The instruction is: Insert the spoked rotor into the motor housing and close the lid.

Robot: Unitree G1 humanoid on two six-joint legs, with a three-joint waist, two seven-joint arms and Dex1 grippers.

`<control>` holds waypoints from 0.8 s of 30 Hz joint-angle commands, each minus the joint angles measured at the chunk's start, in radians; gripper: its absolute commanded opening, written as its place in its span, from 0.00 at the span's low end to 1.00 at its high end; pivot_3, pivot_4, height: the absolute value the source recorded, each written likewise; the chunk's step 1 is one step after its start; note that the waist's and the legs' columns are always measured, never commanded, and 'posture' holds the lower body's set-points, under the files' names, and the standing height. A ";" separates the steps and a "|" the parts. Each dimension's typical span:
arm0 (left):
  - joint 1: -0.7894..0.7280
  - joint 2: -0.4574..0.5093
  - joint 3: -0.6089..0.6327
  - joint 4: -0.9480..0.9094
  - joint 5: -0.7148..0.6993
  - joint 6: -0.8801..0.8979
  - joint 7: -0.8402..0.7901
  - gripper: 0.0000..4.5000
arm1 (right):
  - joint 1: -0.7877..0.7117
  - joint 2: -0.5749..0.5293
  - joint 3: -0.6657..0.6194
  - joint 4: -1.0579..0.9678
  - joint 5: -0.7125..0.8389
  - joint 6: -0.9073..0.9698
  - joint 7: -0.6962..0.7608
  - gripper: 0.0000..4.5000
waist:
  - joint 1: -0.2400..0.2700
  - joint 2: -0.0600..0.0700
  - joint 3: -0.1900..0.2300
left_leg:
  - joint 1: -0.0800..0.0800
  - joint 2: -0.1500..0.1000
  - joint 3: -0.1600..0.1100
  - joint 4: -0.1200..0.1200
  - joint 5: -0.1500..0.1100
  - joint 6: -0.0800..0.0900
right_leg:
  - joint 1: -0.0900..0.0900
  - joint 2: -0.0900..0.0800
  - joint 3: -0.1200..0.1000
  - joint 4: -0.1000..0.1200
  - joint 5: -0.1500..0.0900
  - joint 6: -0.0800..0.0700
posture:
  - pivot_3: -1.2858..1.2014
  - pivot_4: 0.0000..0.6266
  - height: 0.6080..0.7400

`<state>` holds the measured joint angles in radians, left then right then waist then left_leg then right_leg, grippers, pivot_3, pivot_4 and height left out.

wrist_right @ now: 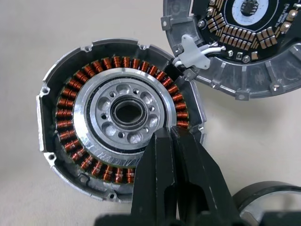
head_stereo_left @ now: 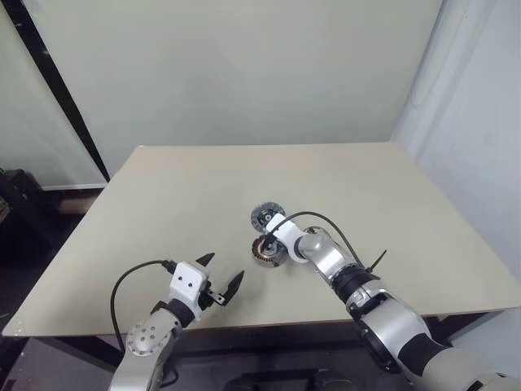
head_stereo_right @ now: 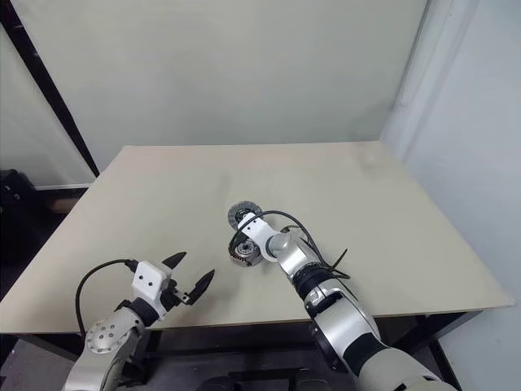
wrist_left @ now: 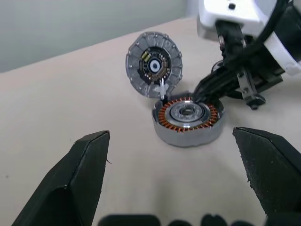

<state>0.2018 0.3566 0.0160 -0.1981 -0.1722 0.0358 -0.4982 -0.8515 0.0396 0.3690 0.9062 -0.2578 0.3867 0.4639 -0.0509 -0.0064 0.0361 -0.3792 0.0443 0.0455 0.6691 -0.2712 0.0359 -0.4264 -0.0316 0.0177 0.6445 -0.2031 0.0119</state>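
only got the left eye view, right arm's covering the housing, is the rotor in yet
Observer: No. In the right wrist view the spoked rotor sits outside the motor housing, partly in view at the lower right.
Operator: is the right end effector holding anything
Observer: No. The right end effector is shut with nothing between its fingers, its tips over the housing's windings.
Operator: and the lid
Observer: The lid is off, lying right beside the housing with its circuit board facing up. White wires join it to the housing.
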 commanded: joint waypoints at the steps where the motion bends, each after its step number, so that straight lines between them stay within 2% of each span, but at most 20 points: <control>1: -0.017 0.002 -0.001 -0.014 0.002 -0.015 -0.004 1.00 | -0.014 -0.007 0.004 -0.057 -0.006 0.012 0.020 0.01 | 0.000 0.000 0.000 | 0.000 0.000 0.000 0.000 0.000 0.000 | 0.000 0.000 0.000 0.000 0.000 0.000 | 0.52 0.00 1.00; 24: -0.004 0.004 0.008 -0.025 0.004 -0.013 0.002 1.00 | 0.004 0.063 -0.012 -0.033 0.018 -0.021 0.004 0.01 | -0.008 0.000 0.000 | 0.001 0.000 0.000 0.000 0.000 0.000 | 0.000 0.000 0.000 0.000 0.000 0.000 | 0.52 0.00 1.00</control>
<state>0.2066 0.3568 0.0163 -0.1980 -0.1715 0.0359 -0.5020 -0.8311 0.0787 0.3638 0.8850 -0.2546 0.3886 0.4699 -0.0585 -0.0067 0.0360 -0.3785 0.0448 0.0452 0.6692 -0.2712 0.0359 -0.4263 -0.0311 0.0179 0.6448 -0.2031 0.0118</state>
